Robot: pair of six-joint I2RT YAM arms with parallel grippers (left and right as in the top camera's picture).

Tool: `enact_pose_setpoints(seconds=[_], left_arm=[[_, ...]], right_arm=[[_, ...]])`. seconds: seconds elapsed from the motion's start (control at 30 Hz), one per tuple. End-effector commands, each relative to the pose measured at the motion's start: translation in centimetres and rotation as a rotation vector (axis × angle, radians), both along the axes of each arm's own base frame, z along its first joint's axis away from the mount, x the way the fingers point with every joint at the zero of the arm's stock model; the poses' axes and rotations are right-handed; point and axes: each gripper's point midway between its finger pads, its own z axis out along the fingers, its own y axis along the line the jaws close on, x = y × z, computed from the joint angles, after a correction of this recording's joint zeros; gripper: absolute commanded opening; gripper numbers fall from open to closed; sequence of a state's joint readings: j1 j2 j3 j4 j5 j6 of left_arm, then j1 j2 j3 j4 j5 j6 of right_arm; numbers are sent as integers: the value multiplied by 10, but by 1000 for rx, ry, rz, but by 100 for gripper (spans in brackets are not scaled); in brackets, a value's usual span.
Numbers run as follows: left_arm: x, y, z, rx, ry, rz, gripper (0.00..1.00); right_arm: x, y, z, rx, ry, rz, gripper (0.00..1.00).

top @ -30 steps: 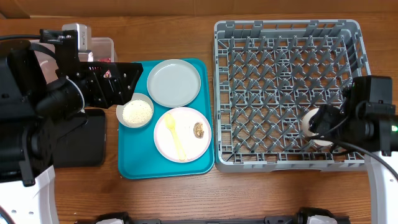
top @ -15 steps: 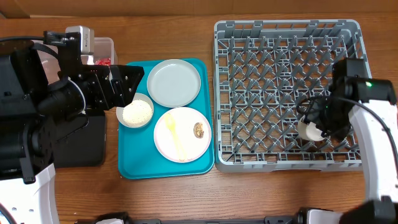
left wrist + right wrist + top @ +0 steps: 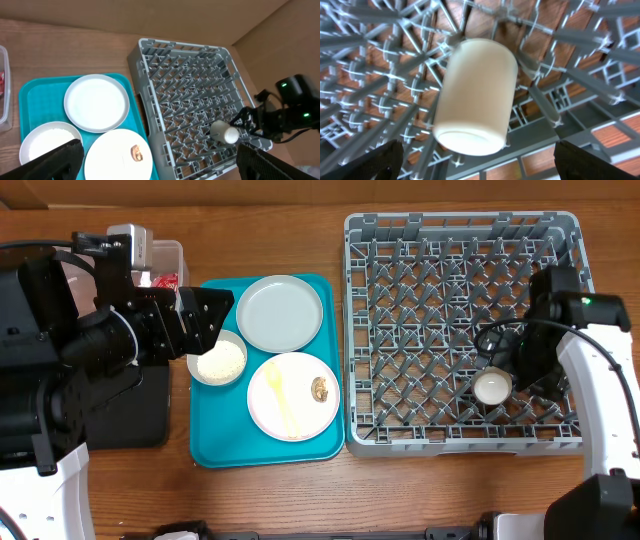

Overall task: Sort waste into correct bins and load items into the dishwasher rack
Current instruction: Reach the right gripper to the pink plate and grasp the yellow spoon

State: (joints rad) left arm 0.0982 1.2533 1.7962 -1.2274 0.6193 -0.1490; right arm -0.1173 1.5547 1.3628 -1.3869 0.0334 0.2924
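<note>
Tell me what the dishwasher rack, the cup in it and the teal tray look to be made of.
Dishwasher rack: moulded grey plastic, matte, judging by its thin grid bars and pegs. Cup: smooth cream-white with a soft sheen; ceramic or hard plastic, the look leaves it open. Teal tray: probably plastic, given its uniform colour, smooth surface and rounded rim.

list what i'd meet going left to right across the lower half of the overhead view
shallow black rectangular tray → small white bowl of white rice → pale pink-white round plate → large square grey plastic dishwasher rack → small white cup lying inside it
</note>
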Motion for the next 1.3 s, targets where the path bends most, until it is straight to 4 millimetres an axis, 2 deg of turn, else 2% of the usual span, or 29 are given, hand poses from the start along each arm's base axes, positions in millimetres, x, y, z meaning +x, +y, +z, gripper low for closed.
enact_pose_setpoints(seconds=[0.0,0.17,0.27,0.37,0.43,0.5,0.6,0.67,0.77,0.87,0.97,1.13,1.27], left_arm=[[-2,2,-2,52,-17,-23,100],[-4,22,-23,138,71,79,100],[-5,26,-41,155,155,89,99],[-6,18,-67,143,280,62,95],[-6,8,-89,147,361,20,89],[-5,-6,-114,150,443,-18,84],[-3,-17,-156,205,567,12,83],[-3,-17,-178,279,625,60,83],[0,-6,-193,372,662,164,85],[5,22,-190,422,658,315,94],[6,47,-180,395,659,409,95],[0,88,-155,325,642,540,93],[-10,96,-121,274,573,558,93]], right_arm=[[15,10,62,36,-197,23,100],[16,44,140,170,-486,97,100],[13,70,185,294,-678,168,100],[2,89,212,384,-780,233,100],[-5,96,219,417,-798,254,100],[-10,97,218,424,-789,255,100],[-14,97,211,429,-754,248,100],[-17,97,204,429,-722,245,100],[-20,98,196,419,-684,286,100],[-20,108,190,427,-652,337,96],[-19,125,185,424,-627,400,85],[-6,169,175,379,-611,518,76],[4,222,152,315,-571,602,76]])
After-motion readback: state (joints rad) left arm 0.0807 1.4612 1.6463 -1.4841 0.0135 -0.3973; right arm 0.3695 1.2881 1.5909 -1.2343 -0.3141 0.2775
